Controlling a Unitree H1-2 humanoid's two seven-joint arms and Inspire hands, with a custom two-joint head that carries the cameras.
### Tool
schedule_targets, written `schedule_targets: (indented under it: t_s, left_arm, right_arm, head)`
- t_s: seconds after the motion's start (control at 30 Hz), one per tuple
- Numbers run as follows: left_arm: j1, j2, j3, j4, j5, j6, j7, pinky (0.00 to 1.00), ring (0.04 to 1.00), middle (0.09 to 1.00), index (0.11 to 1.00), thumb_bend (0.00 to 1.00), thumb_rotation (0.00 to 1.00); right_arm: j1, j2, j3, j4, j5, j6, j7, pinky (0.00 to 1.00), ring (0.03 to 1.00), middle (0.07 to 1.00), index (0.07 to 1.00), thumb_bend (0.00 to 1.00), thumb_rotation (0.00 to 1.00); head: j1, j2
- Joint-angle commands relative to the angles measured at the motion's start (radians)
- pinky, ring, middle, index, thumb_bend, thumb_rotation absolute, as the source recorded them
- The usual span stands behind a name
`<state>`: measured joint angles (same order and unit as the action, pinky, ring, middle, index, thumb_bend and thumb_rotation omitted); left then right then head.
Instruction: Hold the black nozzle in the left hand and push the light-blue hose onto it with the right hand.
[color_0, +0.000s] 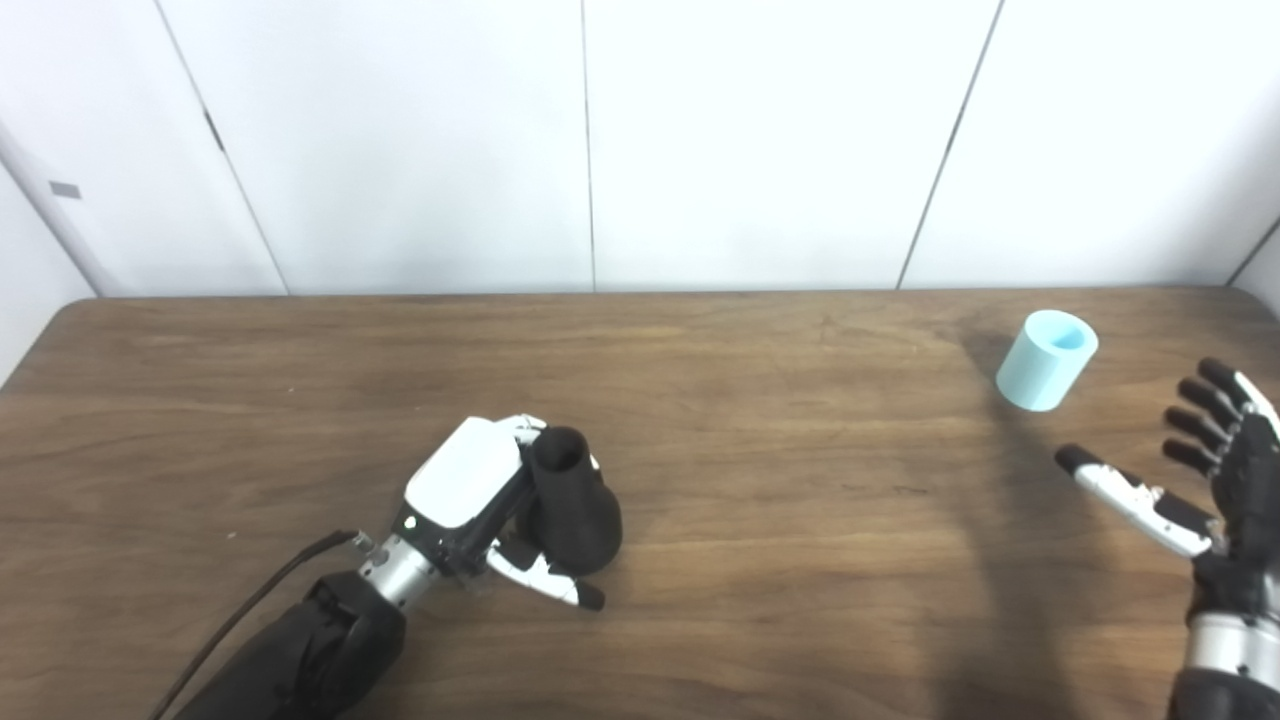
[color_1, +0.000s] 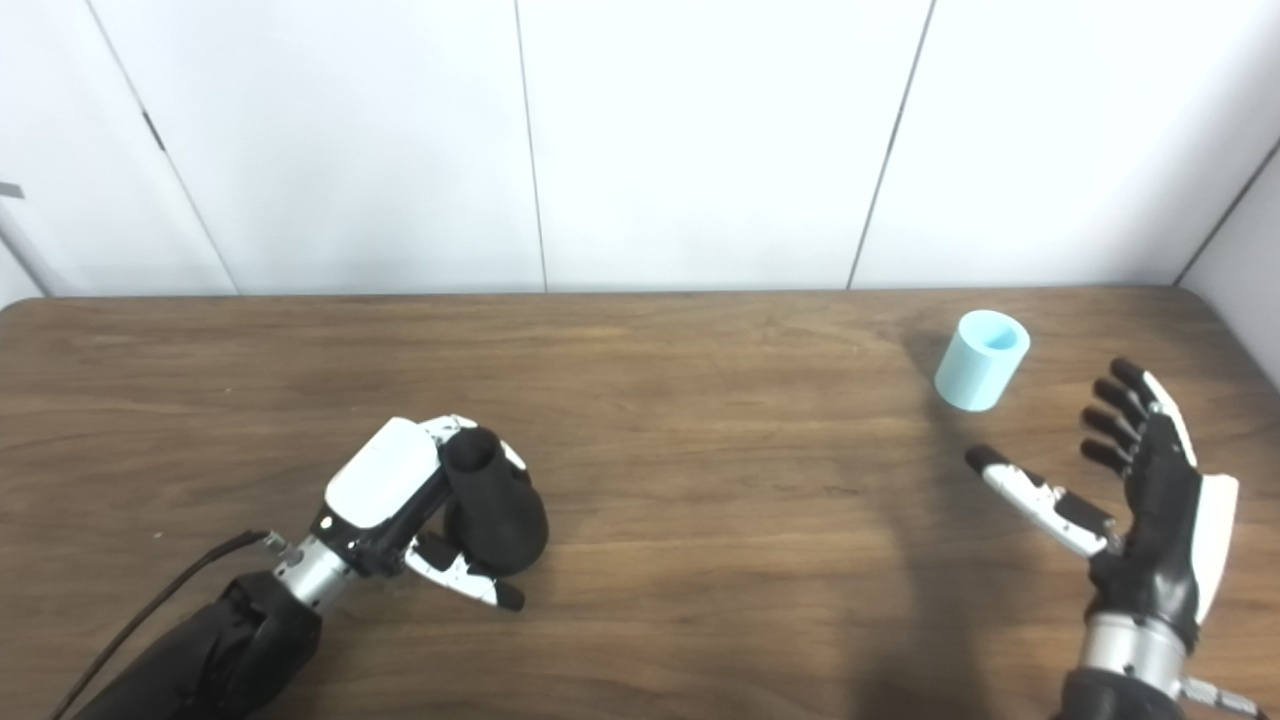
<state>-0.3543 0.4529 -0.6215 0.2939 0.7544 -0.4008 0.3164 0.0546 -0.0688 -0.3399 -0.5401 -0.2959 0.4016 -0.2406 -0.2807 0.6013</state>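
The black nozzle (color_0: 572, 502) stands on the wooden table (color_0: 760, 480) at centre left, its narrow open end up. My left hand (color_0: 478, 500) is wrapped around it, fingers behind and thumb in front at its wide base. The light-blue hose (color_0: 1047, 360), a short open cylinder, stands at the back right of the table. My right hand (color_1: 1130, 490) is open, palm facing left, fingers apart, in front of and to the right of the hose, not touching it.
White wall panels (color_0: 600, 140) stand right behind the table's far edge. A black cable (color_0: 250, 610) runs along my left forearm. Bare wood lies between the nozzle and the hose.
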Motion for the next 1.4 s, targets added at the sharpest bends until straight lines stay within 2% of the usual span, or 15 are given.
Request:
schedule_targets:
  t_s: [0.0,0.17,0.3,0.4,0.6,0.67,0.8,1.0,1.07,1.2,1.37]
  left_arm:
    - [0.163,-0.067,-0.152,0.086,0.023,-0.069,-0.044,0.73,0.435,0.469,0.518,0.50,0.00]
    - [0.146,-0.068,-0.218,0.109,0.026,-0.069,0.025,0.73,0.423,0.466,0.531,0.50,0.00]
    - [0.129,-0.070,-0.274,0.132,0.055,-0.069,0.091,0.73,0.436,0.463,0.529,0.50,0.00]
    - [0.124,-0.076,-0.298,0.142,0.081,-0.069,0.127,0.74,0.435,0.460,0.533,0.50,0.00]
    - [0.117,-0.091,-0.331,0.154,0.070,-0.069,0.192,0.73,0.432,0.493,0.505,0.50,0.00]
    - [0.116,-0.088,-0.336,0.153,0.080,-0.069,0.211,0.74,0.433,0.490,0.506,0.50,0.00]
    - [0.116,-0.076,-0.349,0.154,0.081,-0.069,0.231,0.73,0.438,0.495,0.494,0.50,0.00]
    - [0.108,-0.058,-0.384,0.160,0.108,-0.069,0.306,0.70,0.473,0.474,0.482,0.50,0.00]
    - [0.106,-0.055,-0.391,0.167,0.119,-0.069,0.322,0.70,0.476,0.473,0.481,0.50,0.00]
    - [0.104,-0.053,-0.402,0.179,0.122,-0.069,0.343,0.71,0.479,0.471,0.483,0.50,0.00]
    - [0.108,-0.049,-0.406,0.181,0.119,-0.069,0.350,0.71,0.483,0.469,0.484,0.50,0.00]
  right_arm:
    - [-0.042,-0.035,-0.030,-0.004,0.020,0.017,0.002,0.82,0.882,0.900,0.934,0.76,0.23]
    - [-0.091,-0.066,-0.049,0.059,0.057,0.047,0.016,0.85,0.908,0.940,0.957,0.76,0.26]
    - [-0.123,-0.079,-0.054,0.125,0.074,0.042,0.009,0.85,0.917,0.945,0.980,0.75,0.22]
    - [-0.139,-0.085,-0.060,0.155,0.085,0.044,0.000,0.85,0.912,0.936,0.985,0.78,0.23]
    - [-0.179,-0.114,-0.074,0.229,0.097,0.053,0.000,0.83,0.903,0.931,0.978,0.82,0.25]
    - [-0.192,-0.126,-0.072,0.257,0.101,0.053,0.006,0.85,0.910,0.933,0.973,0.84,0.27]
    - [-0.224,-0.146,-0.064,0.330,0.101,0.023,-0.005,0.84,0.902,0.919,0.963,0.87,0.27]
    - [-0.258,-0.200,-0.021,0.432,0.073,0.006,-0.003,0.78,0.870,0.913,0.936,0.90,0.34]
    - [-0.273,-0.202,-0.022,0.462,0.091,-0.009,-0.004,0.75,0.861,0.910,0.934,0.90,0.33]
    - [-0.297,-0.209,-0.012,0.520,0.104,-0.064,-0.007,0.77,0.858,0.898,0.926,0.89,0.28]
    - [-0.333,-0.225,0.016,0.602,0.071,-0.105,-0.029,0.74,0.835,0.883,0.905,0.88,0.29]
  head:
    - [0.001,0.002]
    - [0.003,0.005]
    - [-0.003,0.009]
    - [-0.005,0.012]
    - [0.006,0.016]
    - [-0.015,0.018]
    - [-0.022,0.019]
    - [-0.027,0.019]
    - [-0.031,0.016]
    - [-0.033,0.017]
    - [-0.036,0.017]
